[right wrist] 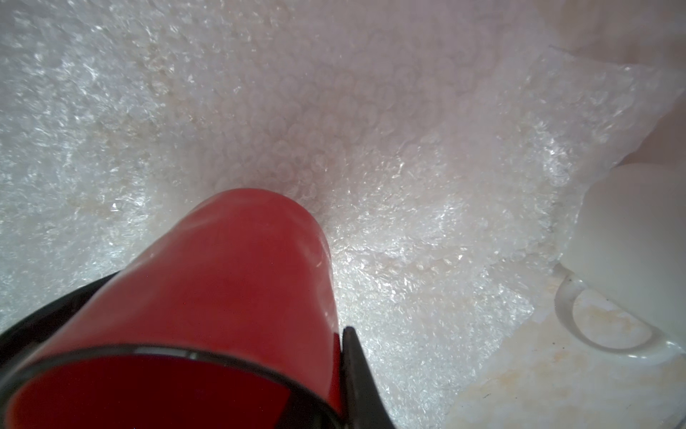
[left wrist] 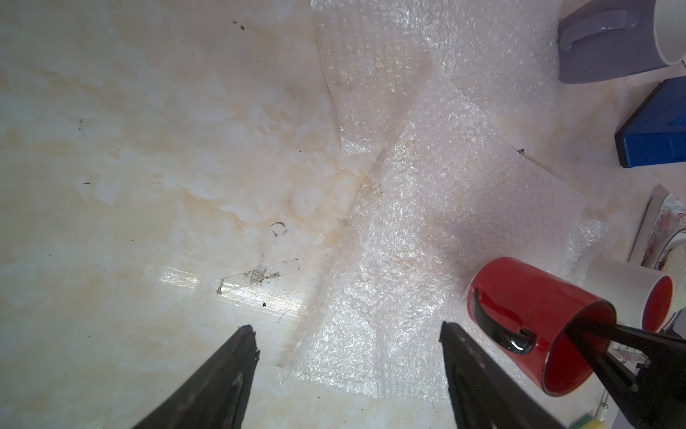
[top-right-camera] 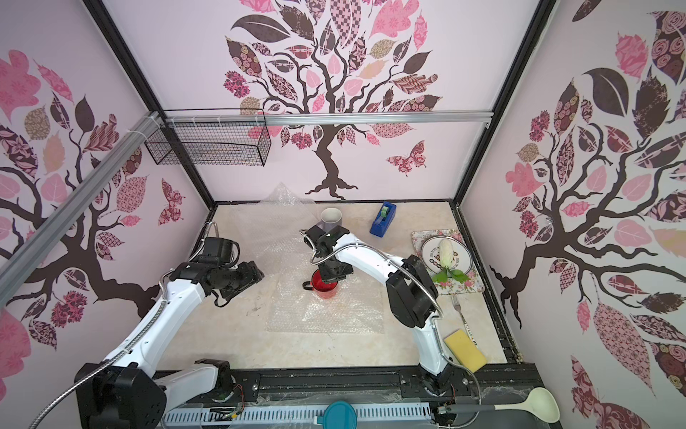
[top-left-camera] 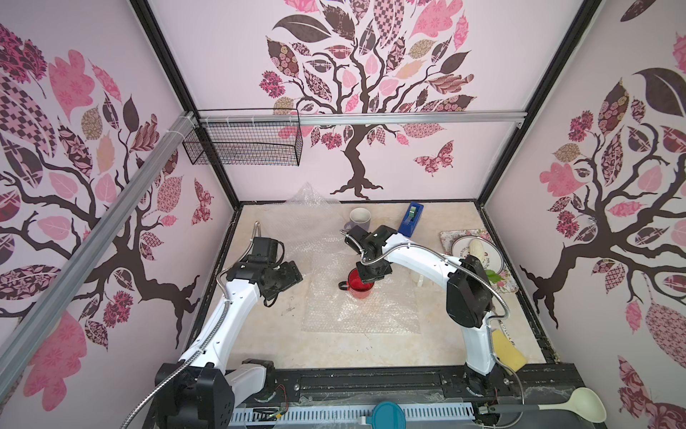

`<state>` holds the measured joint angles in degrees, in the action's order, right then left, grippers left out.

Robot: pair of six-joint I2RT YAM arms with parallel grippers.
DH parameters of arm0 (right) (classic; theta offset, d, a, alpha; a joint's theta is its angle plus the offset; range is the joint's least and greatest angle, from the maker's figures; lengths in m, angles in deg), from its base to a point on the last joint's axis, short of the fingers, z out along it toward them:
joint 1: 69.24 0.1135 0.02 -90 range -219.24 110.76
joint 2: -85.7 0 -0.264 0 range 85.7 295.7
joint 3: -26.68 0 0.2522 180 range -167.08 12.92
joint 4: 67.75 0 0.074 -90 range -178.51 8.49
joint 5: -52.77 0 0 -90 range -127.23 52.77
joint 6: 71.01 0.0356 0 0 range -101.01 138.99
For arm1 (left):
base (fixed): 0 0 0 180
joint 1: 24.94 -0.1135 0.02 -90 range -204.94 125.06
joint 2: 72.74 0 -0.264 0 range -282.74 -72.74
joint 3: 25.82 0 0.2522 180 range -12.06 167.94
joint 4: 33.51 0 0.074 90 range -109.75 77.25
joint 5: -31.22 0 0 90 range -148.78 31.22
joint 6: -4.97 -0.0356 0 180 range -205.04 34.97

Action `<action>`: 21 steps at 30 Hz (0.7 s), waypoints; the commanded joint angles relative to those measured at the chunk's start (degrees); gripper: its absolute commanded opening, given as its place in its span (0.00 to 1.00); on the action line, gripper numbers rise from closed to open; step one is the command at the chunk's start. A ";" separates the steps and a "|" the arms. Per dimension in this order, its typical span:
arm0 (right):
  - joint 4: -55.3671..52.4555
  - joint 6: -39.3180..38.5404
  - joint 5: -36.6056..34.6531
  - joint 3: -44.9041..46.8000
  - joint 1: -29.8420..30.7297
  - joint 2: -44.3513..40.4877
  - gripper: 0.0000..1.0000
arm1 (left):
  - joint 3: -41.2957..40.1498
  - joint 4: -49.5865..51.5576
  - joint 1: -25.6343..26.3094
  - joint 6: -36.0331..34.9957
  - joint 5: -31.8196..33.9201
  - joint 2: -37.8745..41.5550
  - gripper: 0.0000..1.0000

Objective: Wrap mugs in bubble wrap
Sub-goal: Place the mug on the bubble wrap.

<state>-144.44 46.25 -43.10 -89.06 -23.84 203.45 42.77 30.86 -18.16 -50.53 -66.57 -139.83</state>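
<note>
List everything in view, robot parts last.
red mug: one, red, dark handle, centre, over bubble wrap
lavender mug: one, pale lavender, far side
white mug: one, white, red inside, beside red mug
bubble wrap: at least two sheets, clear, centre and far edge
tape dispenser: one, blue, far side
tray: one, floral, right edge
plate: one, white, on tray
fork: one, silver, near tray
sponge: one, yellow, right front
ladle: one, pale, front right
lid: one, teal, front
wire basket: one, black, hung at back
left gripper: one, black, open above table
right gripper: one, black, shut on red mug's rim
</note>
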 commanded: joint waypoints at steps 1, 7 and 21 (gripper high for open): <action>-0.27 1.21 -0.45 -2.36 0.64 2.08 0.00 | -1.65 -1.73 0.00 -0.53 0.45 -0.27 0.80; 1.57 1.56 -1.23 0.67 1.28 2.63 0.00 | -1.94 -2.43 0.04 -0.44 0.45 -0.35 0.80; -1.98 8.00 -0.47 5.40 -1.27 -17.65 0.80 | 4.29 -1.88 1.55 1.40 -2.81 -0.44 0.81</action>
<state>-142.06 50.91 -43.41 -84.68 -23.53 200.17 42.70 29.77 -17.76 -49.86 -67.84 -140.09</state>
